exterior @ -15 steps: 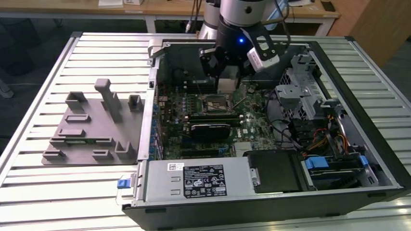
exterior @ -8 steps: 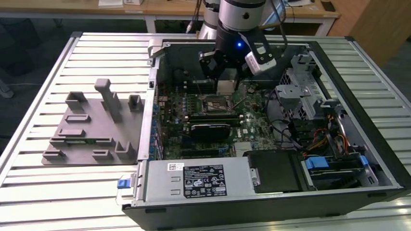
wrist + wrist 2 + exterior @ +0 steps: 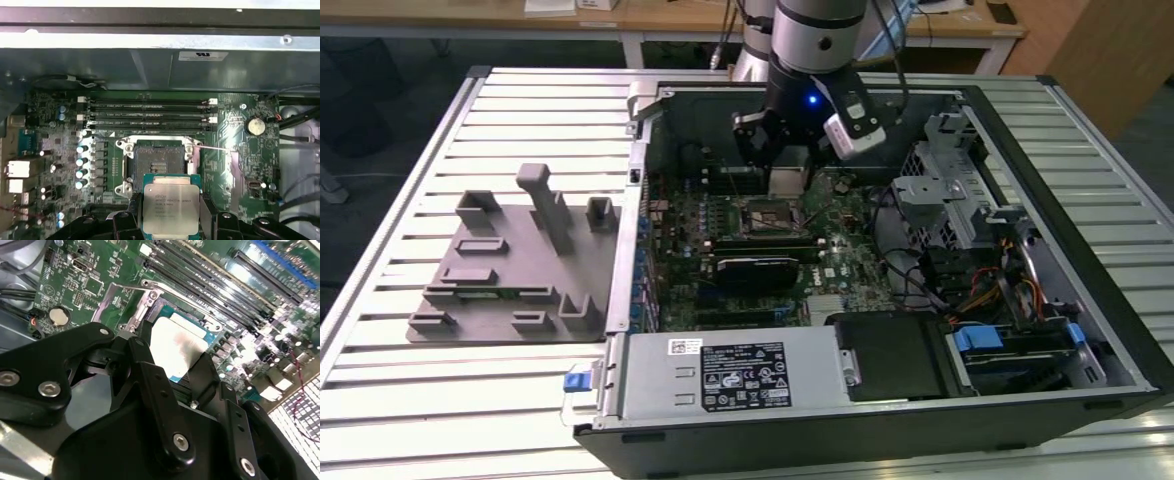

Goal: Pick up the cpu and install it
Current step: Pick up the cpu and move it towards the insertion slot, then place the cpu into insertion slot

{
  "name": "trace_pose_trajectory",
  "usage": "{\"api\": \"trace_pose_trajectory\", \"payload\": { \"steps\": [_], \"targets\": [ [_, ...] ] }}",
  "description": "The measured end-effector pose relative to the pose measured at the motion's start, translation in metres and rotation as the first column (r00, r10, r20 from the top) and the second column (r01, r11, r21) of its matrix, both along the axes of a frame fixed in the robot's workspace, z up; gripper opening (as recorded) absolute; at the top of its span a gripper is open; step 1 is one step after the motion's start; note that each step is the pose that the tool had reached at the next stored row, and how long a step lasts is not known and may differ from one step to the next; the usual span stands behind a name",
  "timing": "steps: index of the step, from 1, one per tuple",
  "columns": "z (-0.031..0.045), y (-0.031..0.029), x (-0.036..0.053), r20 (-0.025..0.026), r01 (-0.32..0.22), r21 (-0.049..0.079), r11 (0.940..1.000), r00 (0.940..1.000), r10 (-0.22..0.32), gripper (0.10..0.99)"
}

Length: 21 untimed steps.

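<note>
Fixture tray (image 3: 507, 270) lies on the exterior view's left, beside the open computer case (image 3: 854, 445). Inside the case, the gripper (image 3: 171, 214) clamps the cpu (image 3: 171, 205) by its edges, above the motherboard, near its open socket (image 3: 160, 160).

The cpu (image 3: 171, 205) is seen at the frame's edge, gripped on two opposite sides by the black fingers (image 3: 135, 210) of the gripper (image 3: 171, 220). Its silver lid is turned to the camera, and a green border is shown around it. Just beyond it, in the centre of the frame, the socket (image 3: 159, 162) is seen with its pin field exposed inside a metal frame. Past the socket, memory slots (image 3: 150, 112) are laid in parallel, and behind them the grey case wall (image 3: 100, 65) is stretched across the frame. A coin battery (image 3: 256, 126) is set on the board (image 3: 225, 165) to one side of the socket, and capacitors (image 3: 80, 165) are lined up along the other side
</note>
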<state>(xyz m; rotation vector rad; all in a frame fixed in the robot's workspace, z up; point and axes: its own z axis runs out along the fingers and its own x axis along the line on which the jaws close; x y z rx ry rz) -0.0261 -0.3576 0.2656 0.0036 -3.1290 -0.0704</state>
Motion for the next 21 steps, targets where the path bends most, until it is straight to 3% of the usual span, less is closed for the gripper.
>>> {"api": "trace_pose_trajectory", "payload": {
  "steps": [11, 21],
  "targets": [
    [-0.0194, 0.0039, -0.0054, 0.0021, -0.001, 0.000, 1.0000, 1.0000, 0.001, 0.541],
    [-0.0204, 0.0039, -0.0054, 0.0021, -0.001, 0.000, 1.0000, 1.0000, 0.001, 0.541]
  ]
}}
